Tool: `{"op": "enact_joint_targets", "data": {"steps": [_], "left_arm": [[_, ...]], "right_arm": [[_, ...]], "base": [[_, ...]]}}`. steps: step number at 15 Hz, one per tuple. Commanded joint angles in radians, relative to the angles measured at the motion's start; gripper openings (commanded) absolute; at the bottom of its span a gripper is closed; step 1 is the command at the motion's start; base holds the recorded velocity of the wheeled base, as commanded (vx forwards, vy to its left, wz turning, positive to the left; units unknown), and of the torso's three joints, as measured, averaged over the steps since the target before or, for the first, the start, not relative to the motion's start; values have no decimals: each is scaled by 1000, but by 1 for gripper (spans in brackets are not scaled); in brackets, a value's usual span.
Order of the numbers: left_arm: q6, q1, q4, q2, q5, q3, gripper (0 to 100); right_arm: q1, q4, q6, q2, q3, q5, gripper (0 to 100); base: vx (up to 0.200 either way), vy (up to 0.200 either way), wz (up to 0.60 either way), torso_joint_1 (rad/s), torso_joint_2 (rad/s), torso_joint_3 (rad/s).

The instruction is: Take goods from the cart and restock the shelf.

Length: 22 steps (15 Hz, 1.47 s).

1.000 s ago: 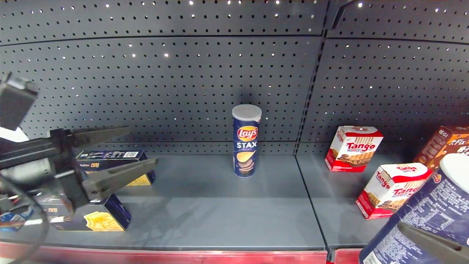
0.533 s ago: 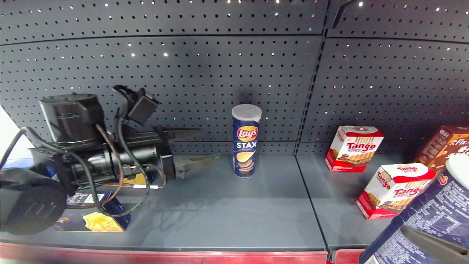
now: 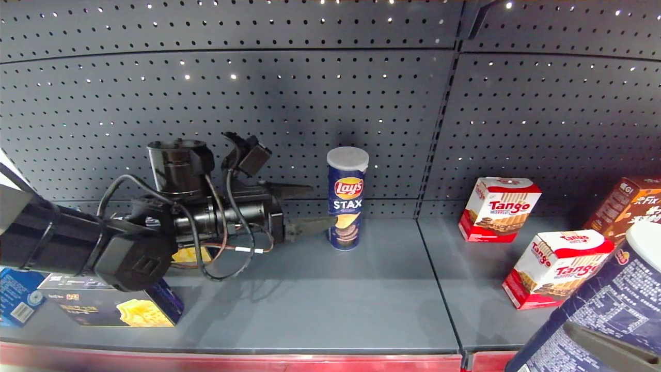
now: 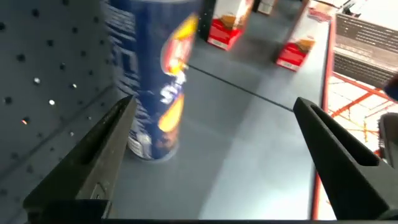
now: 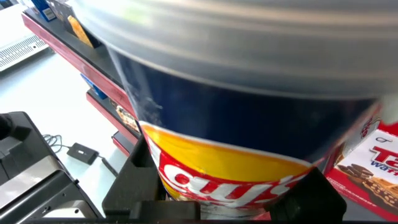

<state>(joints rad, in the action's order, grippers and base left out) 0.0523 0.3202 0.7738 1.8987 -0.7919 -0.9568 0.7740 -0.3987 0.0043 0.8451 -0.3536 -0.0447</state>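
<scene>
Since the earlier frames my left end effector [image 3: 323, 205] has swung from the frame's left edge to centre. Its fingers are spread wide and empty, one tip crossing the lower label of the upright chip can [image 3: 347, 199] on the shelf [image 3: 310, 289]. That can's blue label carries a red-and-yellow logo over white lettering; my right end effector [image 5: 224, 196] grips a second chip can [image 3: 594, 310] at lower right, its fine white print too small to read.
</scene>
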Motion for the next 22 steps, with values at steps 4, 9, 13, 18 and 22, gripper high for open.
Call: {"op": "enact_joint_targets", "data": {"steps": [4, 9, 13, 18, 22], "left_arm": [[0, -3, 1, 114, -1, -99, 100], [0, -6, -4, 166, -4, -158, 100], [-20, -3, -10, 220, -13, -267, 100], [-23, 5, -27, 243, -15, -306, 100], [-23, 10, -28, 281, -15, -338, 100]], "right_arm": [[1, 0, 2, 2, 2, -1, 0], [-1, 1, 11, -6, 10, -3, 0], [-2, 1, 13, -6, 10, -4, 0], [-4, 1, 20, -6, 10, -6, 0], [-4, 1, 20, -6, 10, -6, 0]], "base": [[0, 0, 0, 0, 0, 0], [0, 0, 0, 0, 0, 0], [0, 0, 0, 0, 0, 0], [0, 0, 0, 0, 0, 0], [0, 0, 0, 0, 0, 0]]}}
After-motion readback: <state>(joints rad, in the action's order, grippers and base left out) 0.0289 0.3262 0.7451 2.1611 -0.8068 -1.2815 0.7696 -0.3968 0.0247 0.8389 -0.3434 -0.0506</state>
